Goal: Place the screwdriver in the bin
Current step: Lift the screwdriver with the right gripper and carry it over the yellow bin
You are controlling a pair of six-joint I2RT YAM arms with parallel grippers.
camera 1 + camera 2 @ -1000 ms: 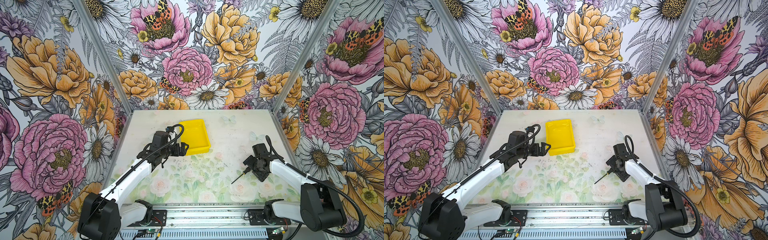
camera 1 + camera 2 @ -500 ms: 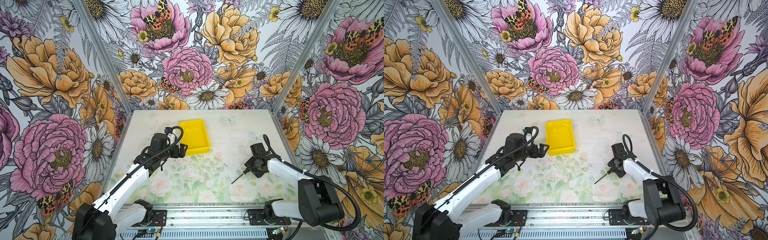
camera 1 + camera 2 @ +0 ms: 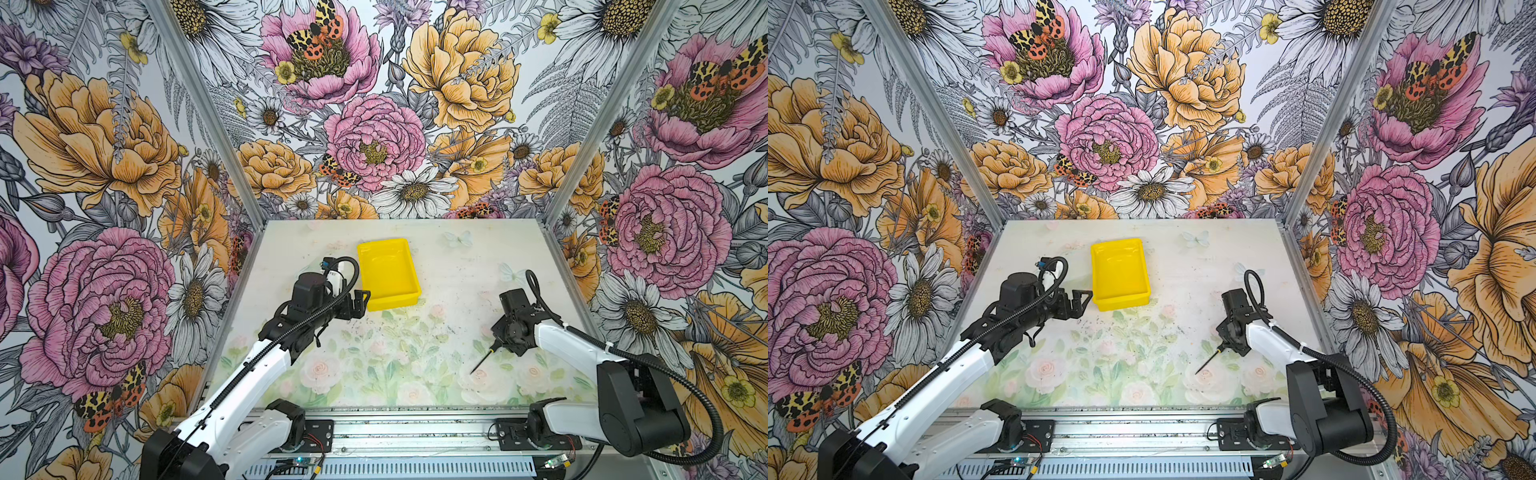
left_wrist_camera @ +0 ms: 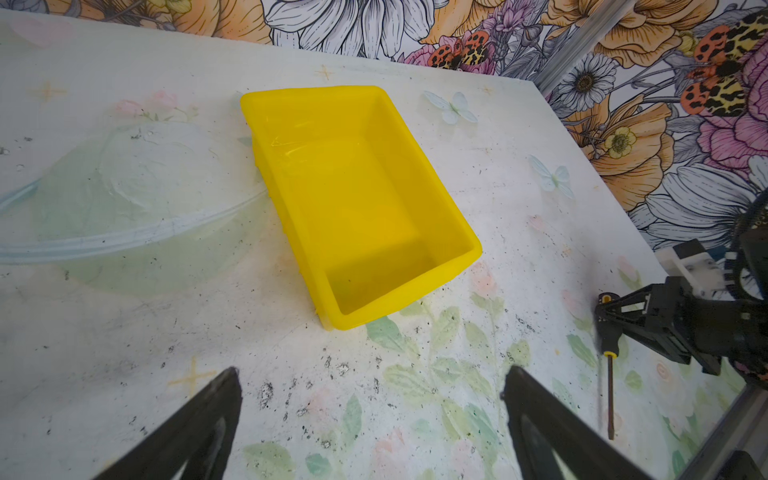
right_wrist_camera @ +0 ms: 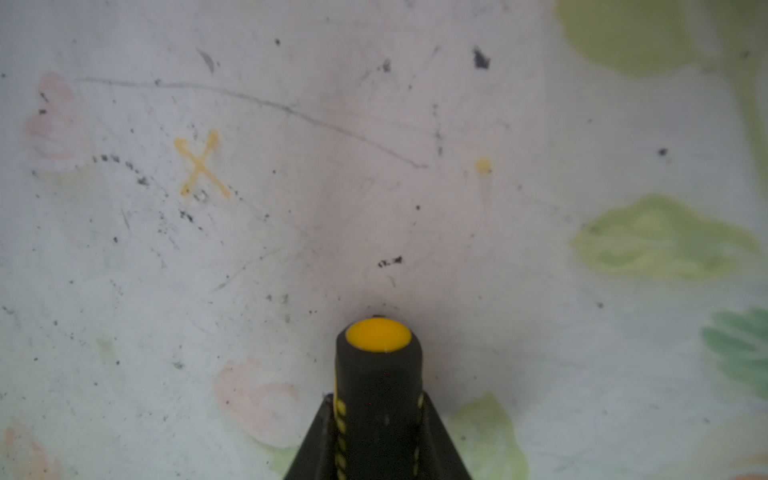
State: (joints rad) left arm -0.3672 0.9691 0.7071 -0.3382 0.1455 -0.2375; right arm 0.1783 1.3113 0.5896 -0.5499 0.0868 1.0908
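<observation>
Fingers pinching screwdriver, no legible writing

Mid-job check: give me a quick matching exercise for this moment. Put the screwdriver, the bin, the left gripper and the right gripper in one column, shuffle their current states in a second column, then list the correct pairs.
Column 1:
1. screwdriver
2. bin
3. left gripper
4. right gripper

Column 2:
A. open, holding nothing, just beside the bin's near corner
B. nothing inside it, resting on the table
C. shut on the black handle
D. clamped at the handle, thin shaft pointing away across the table

Pairs: 1-D, 2-B, 3-A, 4-C
</observation>
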